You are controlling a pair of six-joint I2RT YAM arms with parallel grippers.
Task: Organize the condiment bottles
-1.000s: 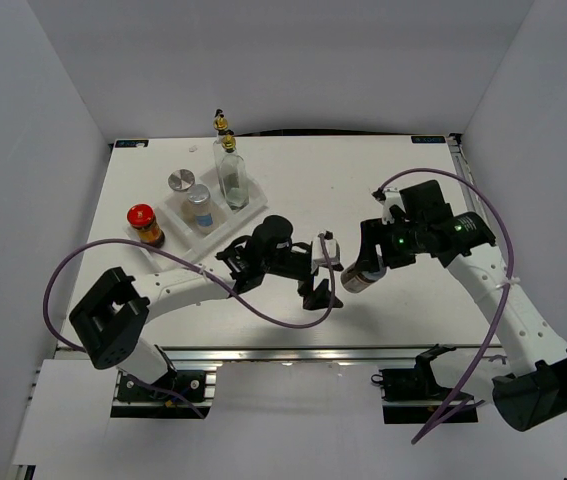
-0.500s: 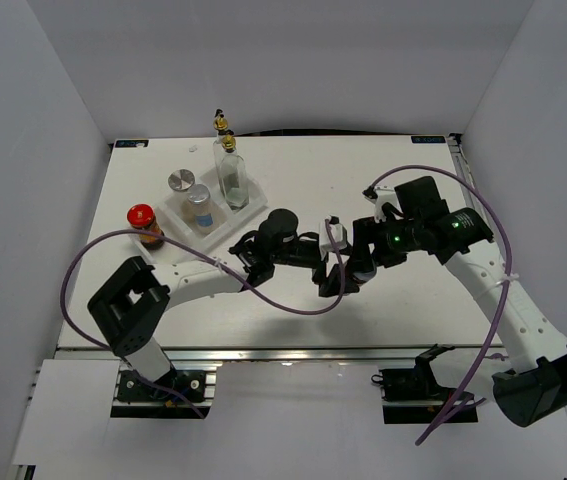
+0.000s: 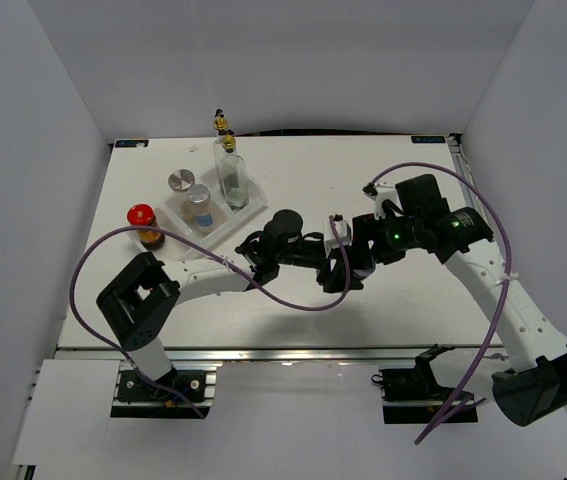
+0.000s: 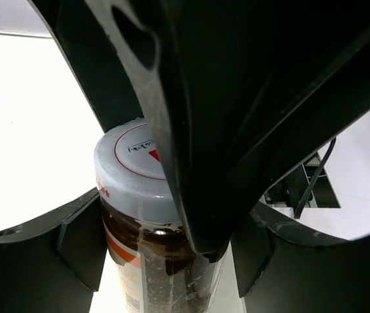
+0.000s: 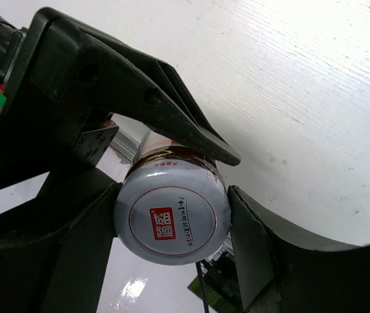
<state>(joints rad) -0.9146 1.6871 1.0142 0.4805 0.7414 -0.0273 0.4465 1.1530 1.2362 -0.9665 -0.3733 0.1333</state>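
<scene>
A small white-lidded jar [image 5: 171, 212] of brown sauce hangs above the table's middle, held between both arms. My right gripper [image 5: 173, 228] is shut on its lid, one finger on each side. My left gripper [image 4: 165, 261] is closed around the glass body [image 4: 139, 261] just below the lid, crosswise to the right fingers. In the top view the two grippers meet at the jar [image 3: 353, 262], which is mostly hidden there. A red-lidded jar [image 3: 142, 216] stands at the left. Two shakers [image 3: 181, 181] [image 3: 199, 198] and a glass cruet [image 3: 231, 175] stand in the rack. A second cruet [image 3: 222, 125] stands behind.
The white compartmented rack [image 3: 248, 213] lies at the back left of the table. Purple cables loop from both arms, over the front left [image 3: 88, 265] and the right [image 3: 483, 205]. The table's front rail [image 3: 283, 352] runs below the arms.
My left arm has reached right to the jar held by the right gripper, and its fingers have closed round the jar's body. The right gripper has shifted slightly left, still holding the lid.
</scene>
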